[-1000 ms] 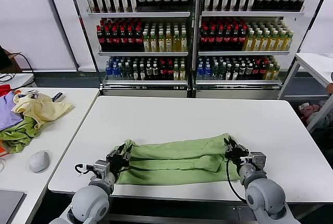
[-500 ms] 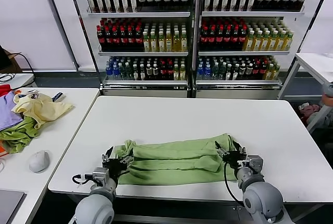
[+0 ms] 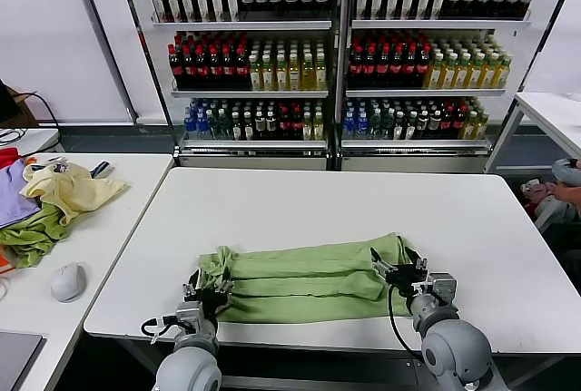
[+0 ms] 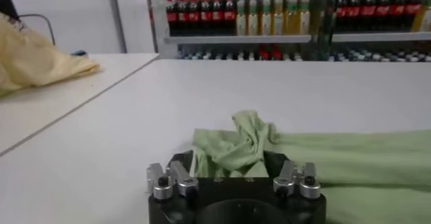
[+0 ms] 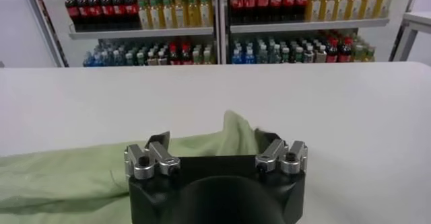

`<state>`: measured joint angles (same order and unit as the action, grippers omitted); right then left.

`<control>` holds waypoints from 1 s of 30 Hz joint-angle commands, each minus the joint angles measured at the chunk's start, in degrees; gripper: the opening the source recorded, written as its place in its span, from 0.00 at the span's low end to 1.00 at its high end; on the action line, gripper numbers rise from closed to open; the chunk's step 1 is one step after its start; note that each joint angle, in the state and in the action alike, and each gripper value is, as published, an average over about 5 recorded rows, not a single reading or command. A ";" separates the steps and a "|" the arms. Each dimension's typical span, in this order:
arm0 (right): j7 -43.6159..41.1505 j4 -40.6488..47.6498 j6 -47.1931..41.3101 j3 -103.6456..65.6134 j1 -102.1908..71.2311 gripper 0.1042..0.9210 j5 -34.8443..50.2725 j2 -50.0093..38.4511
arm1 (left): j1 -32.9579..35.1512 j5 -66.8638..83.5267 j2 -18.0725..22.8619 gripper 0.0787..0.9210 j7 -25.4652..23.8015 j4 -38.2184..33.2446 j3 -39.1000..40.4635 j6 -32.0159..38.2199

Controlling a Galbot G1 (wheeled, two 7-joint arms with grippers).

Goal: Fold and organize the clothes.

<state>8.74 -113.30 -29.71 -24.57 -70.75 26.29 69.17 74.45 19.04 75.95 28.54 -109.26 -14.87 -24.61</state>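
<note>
With the T-shirt (image 3: 304, 278) lying as a long folded band on the desk (image 3: 272, 200), left gripper (image 3: 207, 296) and right gripper (image 3: 397, 273) sit at its 2 ends, jaws apart and empty, so regripping for an end-to-end fold looks next.

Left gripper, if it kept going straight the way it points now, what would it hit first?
Most likely the bunched end of the light green T-shirt, lying directly ahead of the left gripper on the white table; depth is unclear.
</note>
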 commanded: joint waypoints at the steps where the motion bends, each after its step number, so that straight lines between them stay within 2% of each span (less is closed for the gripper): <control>1: -0.08 -0.07 0.09 0.18 0.01 0.88 -0.03 0.03 | 0.78 2.07 3.26 0.58 1.88 1.34 -0.99 -1.42; 9: -0.12 -0.19 0.11 0.51 0.19 0.88 0.21 0.05 | -0.59 7.27 1.29 0.30 0.84 1.63 -3.91 -1.22; 16: -0.15 -1.01 0.27 0.16 0.19 0.88 0.87 -0.46 | -3.40 11.74 -6.29 0.09 -1.74 1.56 -11.03 -0.02; 24: -0.18 -1.95 0.47 0.19 0.49 0.88 1.21 -0.59 | -5.34 15.70 -15.45 0.06 -4.08 0.26 -21.18 0.09; 27: -0.19 -2.31 0.49 0.44 0.48 0.88 1.11 -0.47 | -5.01 20.24 -16.52 0.06 -4.28 -3.09 -23.50 -0.50; 30: -0.21 -2.57 0.51 0.69 0.47 0.88 1.02 -0.44 | -4.02 27.67 -15.28 0.06 -4.33 -9.41 -23.43 -1.16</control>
<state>8.56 -115.65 -29.23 -24.00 -70.29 27.35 68.72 70.52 32.67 66.06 25.52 -109.26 -30.17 -25.04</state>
